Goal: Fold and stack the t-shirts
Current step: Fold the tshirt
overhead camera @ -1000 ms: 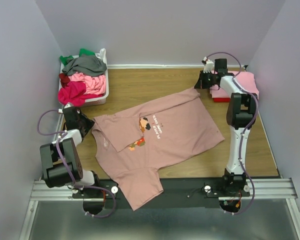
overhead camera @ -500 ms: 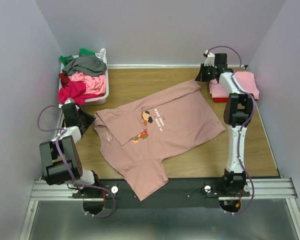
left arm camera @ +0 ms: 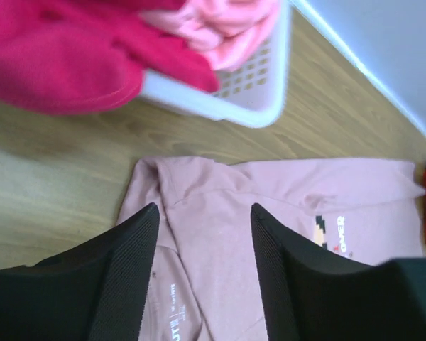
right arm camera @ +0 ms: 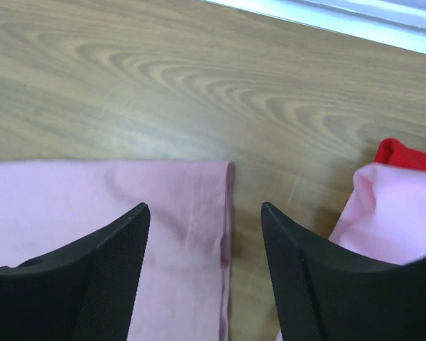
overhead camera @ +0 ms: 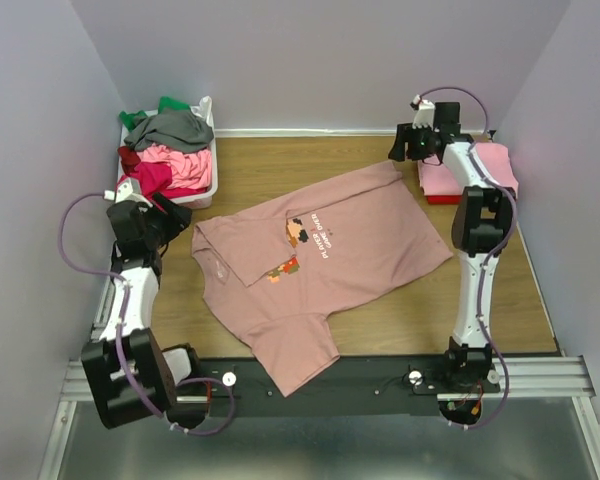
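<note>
Dusty-pink print tee [overhead camera: 360, 235] partly folded; crumpled tees [overhead camera: 170, 150] far-left, folded tees [overhead camera: 494, 163] far-right.

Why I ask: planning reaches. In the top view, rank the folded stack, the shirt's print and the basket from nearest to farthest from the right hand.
1. folded stack, just right of the right hand
2. shirt's print, mid-table
3. basket, far left corner

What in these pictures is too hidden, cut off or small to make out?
Top view: the print on the pink t-shirt is partly hidden by a fold.
Top view: the heaped shirts in the basket overlap, so their number is hidden.
Right wrist view: the folded stack is cut off by the frame edge and a gripper finger.
</note>
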### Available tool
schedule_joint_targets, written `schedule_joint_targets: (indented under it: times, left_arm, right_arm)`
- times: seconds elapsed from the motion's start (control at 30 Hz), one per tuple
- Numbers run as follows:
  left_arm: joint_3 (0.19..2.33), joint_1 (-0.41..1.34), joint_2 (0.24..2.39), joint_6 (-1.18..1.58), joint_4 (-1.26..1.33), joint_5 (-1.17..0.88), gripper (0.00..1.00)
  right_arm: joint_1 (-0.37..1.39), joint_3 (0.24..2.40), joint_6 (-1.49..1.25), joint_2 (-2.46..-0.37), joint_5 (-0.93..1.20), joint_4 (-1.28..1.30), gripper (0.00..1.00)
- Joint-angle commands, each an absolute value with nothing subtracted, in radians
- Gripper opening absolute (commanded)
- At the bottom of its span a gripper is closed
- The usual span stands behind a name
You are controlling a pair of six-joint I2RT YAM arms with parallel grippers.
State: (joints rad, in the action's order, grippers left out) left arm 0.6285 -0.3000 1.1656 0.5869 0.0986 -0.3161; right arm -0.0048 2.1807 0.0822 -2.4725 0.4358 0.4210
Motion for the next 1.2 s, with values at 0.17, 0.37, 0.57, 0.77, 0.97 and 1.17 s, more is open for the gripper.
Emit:
schedule_joint_targets:
  times: [0.17, 0.37, 0.57, 0.77, 0.97, 1.17]
  left_arm:
    - [0.915, -0.004, 1.071, 0.250, -0.110, -0.433, 0.73]
    - [1.020, 0.325, 0.890, 0.178, -0.228, -0.215, 0.72]
    - [0.950, 0.491, 0.764, 0.224, -0.357, -0.311, 0.73]
    - [0.871, 0.592, 0.749, 0.339, -0.524, -0.387, 0.71]
    - [0.833, 0.877, 0.819, 0.495, -0.666, -0.273, 0.69]
    - [0.880, 1.162, 1.027, 0.586, -0.791, -0.072, 0.68]
  right_arm:
    - [0.028, 1.650, 0.401, -1.883, 1.012, 0.431, 1.00]
    - [0.040, 1.120, 0.631, -1.434, 1.166, 0.434, 1.00]
    - [0.040, 0.841, 0.684, -1.140, 1.081, 0.436, 1.00]
    - [0.040, 0.776, 0.653, -1.066, 0.994, 0.440, 1.00]
    - [0.038, 0.733, 0.669, -1.072, 0.916, 0.439, 1.00]
    - [0.037, 0.726, 0.667, -1.074, 0.900, 0.440, 1.00]
